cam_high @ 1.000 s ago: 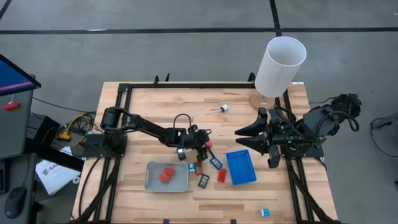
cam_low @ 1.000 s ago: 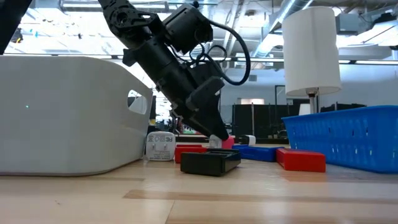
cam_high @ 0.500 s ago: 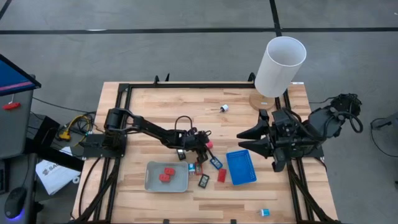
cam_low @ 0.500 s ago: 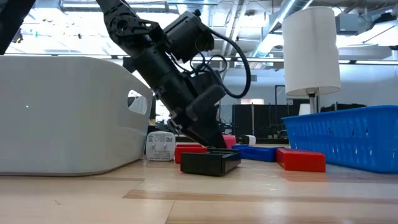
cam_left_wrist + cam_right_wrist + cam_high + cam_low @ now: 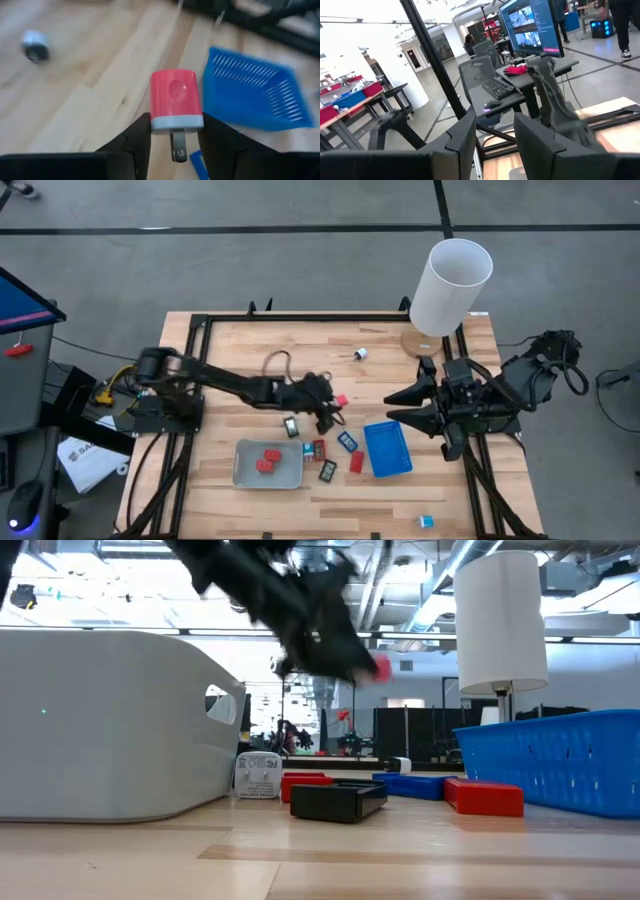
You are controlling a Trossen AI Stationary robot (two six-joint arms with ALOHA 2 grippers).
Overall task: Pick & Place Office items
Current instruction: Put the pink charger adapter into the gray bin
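Observation:
My left gripper (image 5: 333, 404) hangs above the table's middle, shut on a red plug block (image 5: 175, 95) with a white end and metal prongs; the same block (image 5: 380, 667) shows high up in the low view. Other office items lie on the wood below: a black piece (image 5: 292, 427), a blue-faced one (image 5: 347, 441), a red block (image 5: 356, 462), a cyan bit (image 5: 426, 521), a white bit (image 5: 360, 354). Two red blocks (image 5: 266, 460) lie in the grey tray (image 5: 245, 476). My right gripper (image 5: 392, 408) waits open at the table's right side, above the blue tray. My left gripper pinches the red plug block between its two fingers at the white pronged end (image 5: 176, 121), one finger (image 5: 142, 135) on each opposite side. The fingers reach out from the table's left. The block is lifted clear, red end outward, prongs pointing back toward the gripper.
A blue tray (image 5: 387, 448) lies right of the scattered pieces, below my right gripper. A tall white cylinder (image 5: 450, 285) stands at the far right corner. In the low view a black piece (image 5: 338, 800) and a red block (image 5: 484, 796) lie up front.
My left gripper rose from the cluster of pieces on the table, carrying the red plug block up and slightly toward the far right; the block now hangs clear of the wood. My right arm drew back a little toward the table's right edge.

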